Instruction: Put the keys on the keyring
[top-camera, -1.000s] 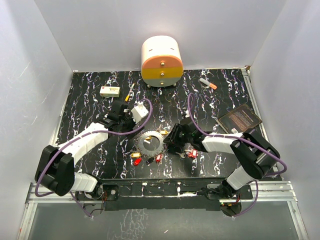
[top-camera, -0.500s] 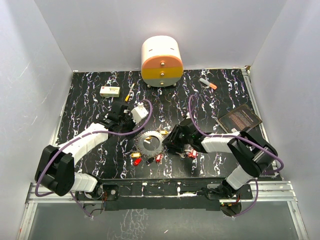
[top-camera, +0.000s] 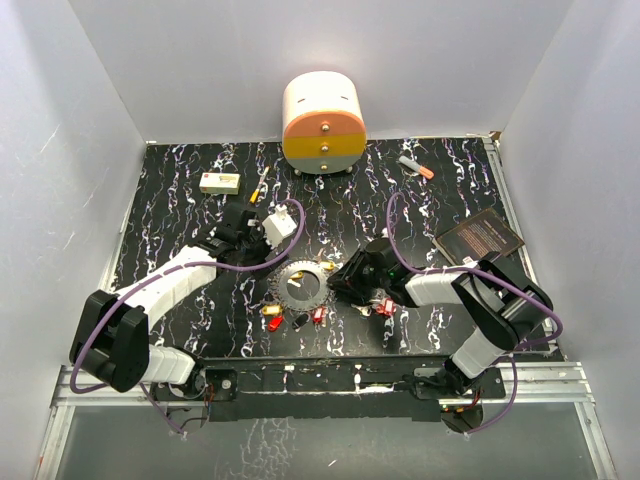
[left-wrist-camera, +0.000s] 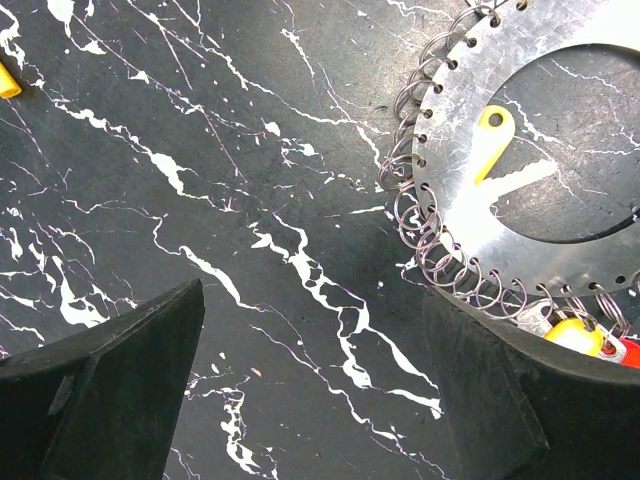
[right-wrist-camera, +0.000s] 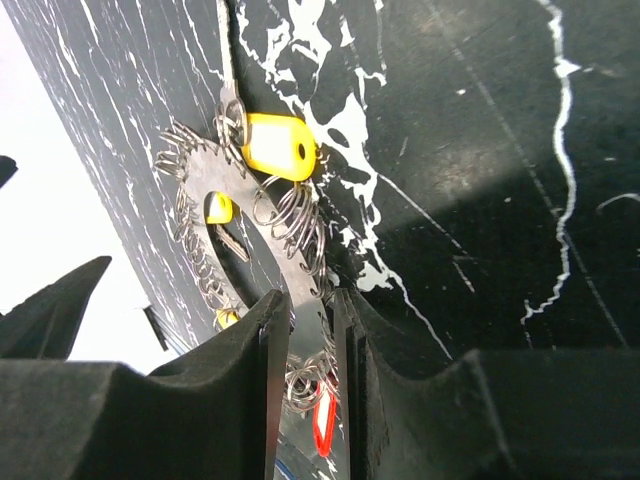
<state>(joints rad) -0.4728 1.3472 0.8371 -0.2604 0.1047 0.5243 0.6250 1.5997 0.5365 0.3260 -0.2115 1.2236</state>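
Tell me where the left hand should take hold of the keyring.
Pinch the flat band of the keyring on its left edge, coming from above with the left hand: one finger in the hole, one outside. It lies flat, and the right hand has the opposite rim.

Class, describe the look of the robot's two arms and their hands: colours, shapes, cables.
The left arm and right arm have rounded white links, black joints and a looping purple cable each. The left hand and right hand have broad, matte-black, wedge-shaped fingers.
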